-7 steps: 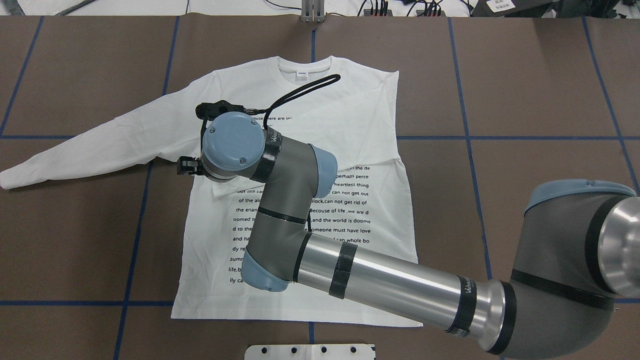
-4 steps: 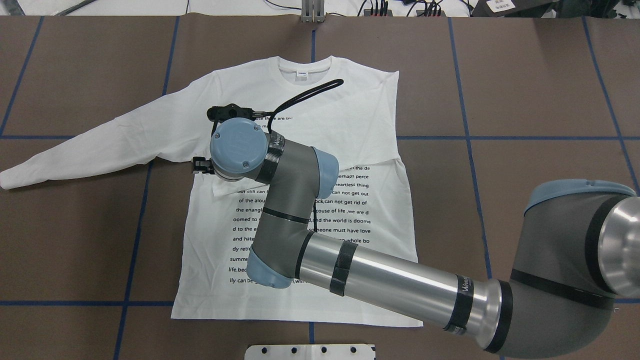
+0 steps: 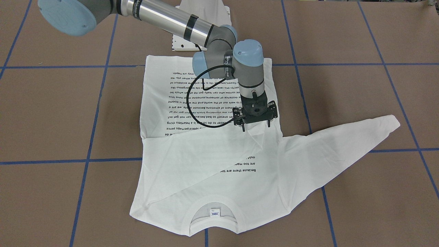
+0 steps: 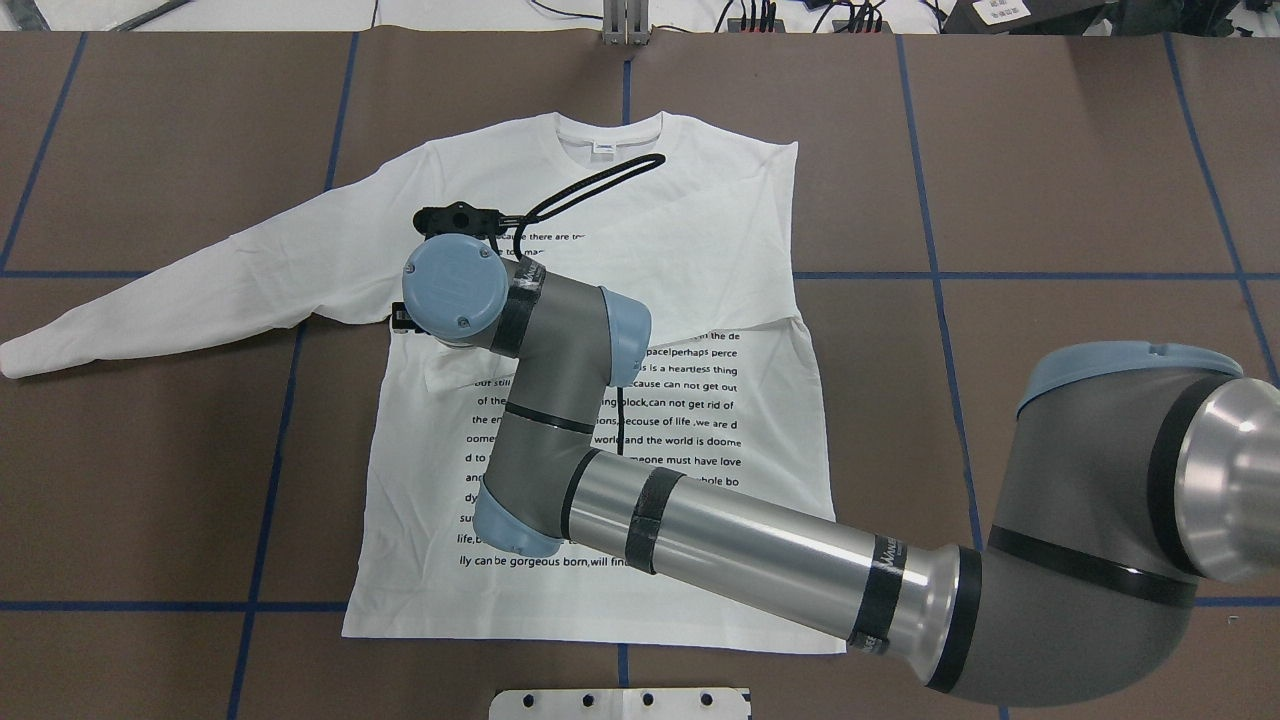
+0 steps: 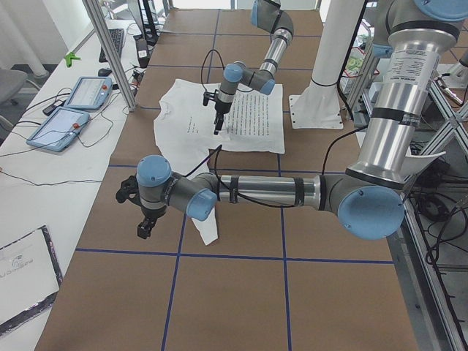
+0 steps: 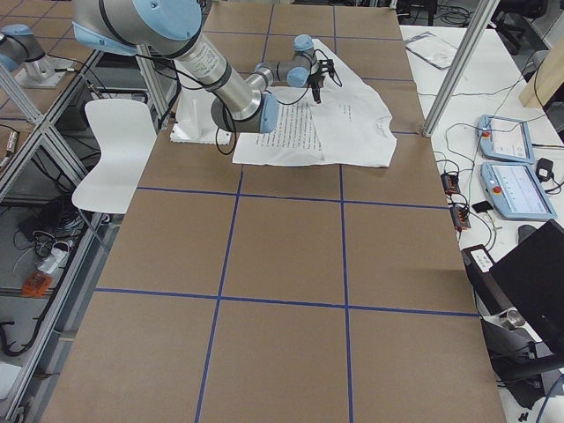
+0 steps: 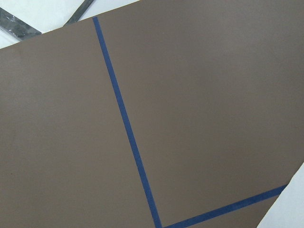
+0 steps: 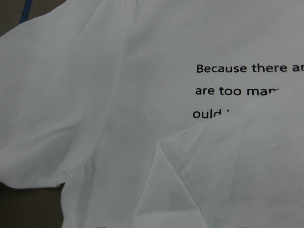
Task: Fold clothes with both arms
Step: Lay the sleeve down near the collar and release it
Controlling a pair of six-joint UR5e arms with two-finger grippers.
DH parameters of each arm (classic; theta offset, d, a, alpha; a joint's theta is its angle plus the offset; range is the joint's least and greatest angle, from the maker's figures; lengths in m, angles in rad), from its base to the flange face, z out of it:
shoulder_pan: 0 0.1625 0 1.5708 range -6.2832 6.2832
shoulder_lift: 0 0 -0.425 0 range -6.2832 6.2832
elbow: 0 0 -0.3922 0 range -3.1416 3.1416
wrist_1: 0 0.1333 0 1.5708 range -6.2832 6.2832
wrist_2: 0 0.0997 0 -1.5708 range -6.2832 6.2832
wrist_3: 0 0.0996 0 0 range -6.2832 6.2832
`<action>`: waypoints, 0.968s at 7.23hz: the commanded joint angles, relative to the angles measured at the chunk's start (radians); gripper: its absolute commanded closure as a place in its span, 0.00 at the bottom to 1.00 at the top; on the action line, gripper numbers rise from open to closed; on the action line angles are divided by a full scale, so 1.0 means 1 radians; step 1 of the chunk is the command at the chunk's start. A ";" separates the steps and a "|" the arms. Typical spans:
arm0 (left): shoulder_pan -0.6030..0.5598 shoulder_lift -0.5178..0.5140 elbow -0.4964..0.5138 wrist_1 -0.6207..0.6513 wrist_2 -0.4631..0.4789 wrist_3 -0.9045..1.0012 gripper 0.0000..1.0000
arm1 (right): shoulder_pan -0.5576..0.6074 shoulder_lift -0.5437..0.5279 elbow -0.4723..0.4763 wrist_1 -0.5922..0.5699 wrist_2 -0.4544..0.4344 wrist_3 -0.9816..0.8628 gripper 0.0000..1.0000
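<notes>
A white T-shirt [image 4: 700, 220] is laid flat, print up, on the table [image 4: 1050, 150]. One sleeve is folded across the chest, so that its cuff [image 3: 255, 136] lies directly beneath the jaws of the right gripper [image 3: 256, 126]. The jaws are held apart, pointing down, with nothing between them. The other sleeve [image 3: 343, 144] is spread out on the table well to the inner side of the jaws.

The left gripper [image 5: 144, 227] is seen only in the left side view, over bare table just beside that sleeve's tip. Its jaws are parted.

Several faults can be expected from here:
- If the jaws are lowered and shut too deep, the body cloth below the cuff could be pinched with it. The whole front would then be dragged and the fold spoiled.
- If too little cloth is taken, the cuff could slip out as it is lifted, since thin cotton gives little hold.
- If the cuff is brushed sideways by a jaw, the folded sleeve could be pushed askew.
- If the spread sleeve is drawn in while the right arm lies across the shirt, the two arms could be brought into conflict.
</notes>
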 commanded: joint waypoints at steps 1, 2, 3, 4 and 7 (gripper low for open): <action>0.109 0.062 -0.004 -0.206 0.026 -0.256 0.01 | 0.058 0.002 0.082 -0.122 0.105 -0.006 0.02; 0.134 0.114 -0.009 -0.302 0.053 -0.352 0.01 | 0.084 -0.010 0.199 -0.301 0.150 -0.047 0.01; 0.157 0.154 -0.012 -0.331 0.076 -0.410 0.01 | 0.113 -0.048 0.308 -0.424 0.190 -0.061 0.01; 0.191 0.207 -0.051 -0.338 0.142 -0.497 0.01 | 0.169 -0.100 0.416 -0.522 0.255 -0.063 0.00; 0.365 0.320 -0.081 -0.541 0.246 -0.925 0.10 | 0.305 -0.329 0.772 -0.721 0.363 -0.223 0.00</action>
